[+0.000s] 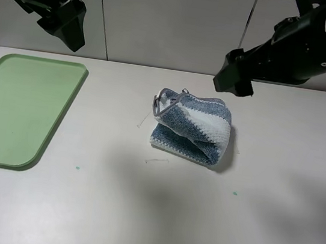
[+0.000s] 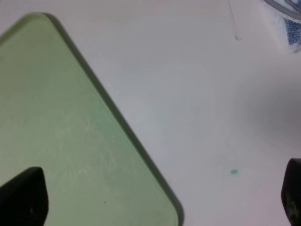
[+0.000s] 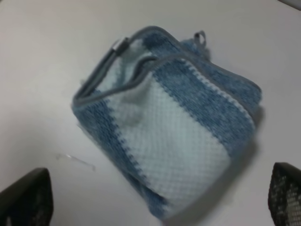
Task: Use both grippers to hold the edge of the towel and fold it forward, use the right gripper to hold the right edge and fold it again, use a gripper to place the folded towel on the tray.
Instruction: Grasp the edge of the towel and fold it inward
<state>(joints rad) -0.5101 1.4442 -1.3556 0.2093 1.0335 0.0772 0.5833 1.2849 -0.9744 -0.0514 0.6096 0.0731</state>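
1. Over the table, finding the left gripper and the right gripper both raised, jaws spread wide, gripping nothing; the left hanging above the far side of the tray, the right above and just behind the towel.
2. Finding the towel lying mid-table as a loose, puffy folded bundle, well apart from the tray; judging the placing step as not yet done.
3. Risking a pinch on the top layer alone: with the edge of the towel gaping open on the tray-facing side, possibly peeling the fold apart on lifting.
4. Risking the bundle sagging or unrolling while travelling toward the tray, owing to soft terry and no firm crease.
5. Risking a fingertip catching in the small corner loop, then dragging the cloth instead of lifting it.
6. Risking a release short of the tray, or draping over its low rim, given the wide stretch of table between.
7. Risking crowding over the tray if reaching across with the right gripper while leaving the left one there.
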